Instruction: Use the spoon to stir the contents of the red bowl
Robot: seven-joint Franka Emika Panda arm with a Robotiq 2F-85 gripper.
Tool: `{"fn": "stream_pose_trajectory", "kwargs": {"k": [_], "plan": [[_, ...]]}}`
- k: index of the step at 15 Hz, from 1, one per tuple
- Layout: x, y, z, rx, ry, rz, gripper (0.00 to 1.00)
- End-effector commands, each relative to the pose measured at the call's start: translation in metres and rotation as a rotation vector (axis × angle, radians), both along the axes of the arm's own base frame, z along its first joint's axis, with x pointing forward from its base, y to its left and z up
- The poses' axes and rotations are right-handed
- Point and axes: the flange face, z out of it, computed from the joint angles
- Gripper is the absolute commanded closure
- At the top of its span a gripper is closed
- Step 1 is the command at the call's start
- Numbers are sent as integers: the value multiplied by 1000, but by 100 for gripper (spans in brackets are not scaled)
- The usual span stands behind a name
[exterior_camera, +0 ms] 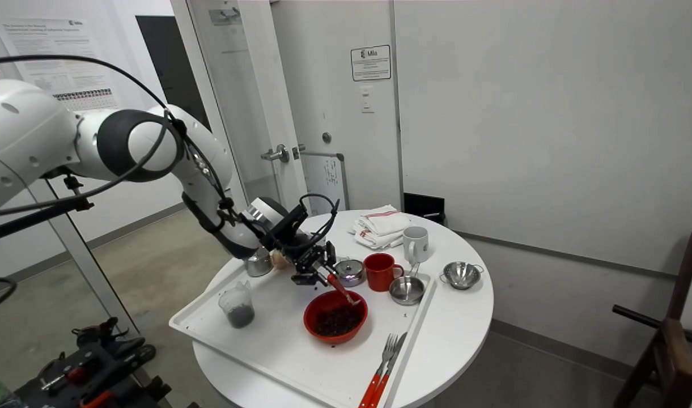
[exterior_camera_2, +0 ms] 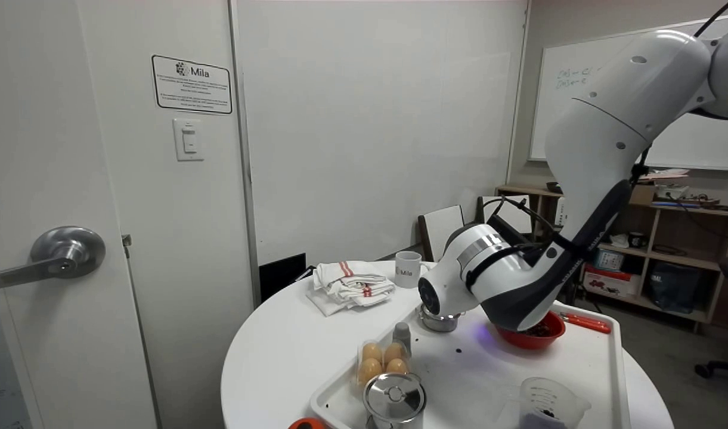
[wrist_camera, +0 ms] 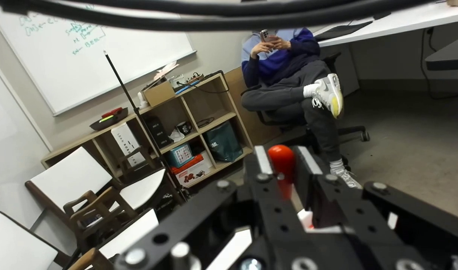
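Rm to pass on tray [exterior_camera: 277, 334] btwn measuring cup [exterior_camera: 240, 313] & red bowl [exterior_camera: 323, 304]; narrower btwn bowl & fork [exterior_camera: 387, 351]. Beyond bowl: lidded pot [exterior_camera: 350, 273], red mug [exterior_camera: 378, 273] & sm. metal pan [exterior_camera: 406, 292] crowd tog., blocking. Spoon [exterior_camera: 339, 285] slants over bowl. Bare counter [exterior_camera: 453, 331] outside tray, nr metal bowl [exterior_camera: 462, 276]. Arm [exterior_camera_2: 578, 193] overhangs tray.

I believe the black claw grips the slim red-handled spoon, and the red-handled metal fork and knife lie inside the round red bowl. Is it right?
Not quite: the fork and knife lie on the white rectangular tray, apart from the bowl, as an exterior view shows. The claw does grip the spoon.
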Motion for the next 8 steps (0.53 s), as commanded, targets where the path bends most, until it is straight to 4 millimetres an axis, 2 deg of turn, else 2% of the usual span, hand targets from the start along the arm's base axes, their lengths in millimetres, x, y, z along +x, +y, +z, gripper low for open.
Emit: {"fn": "stream_pose_trajectory", "kwargs": {"k": [1, 4, 8], "plan": [[-7, -6, -14, -34, 35, -7, 95], [-14, -2, -23, -32, 47, 4, 95], [-15, 21, -15, 3, 18, 35, 95]]}}
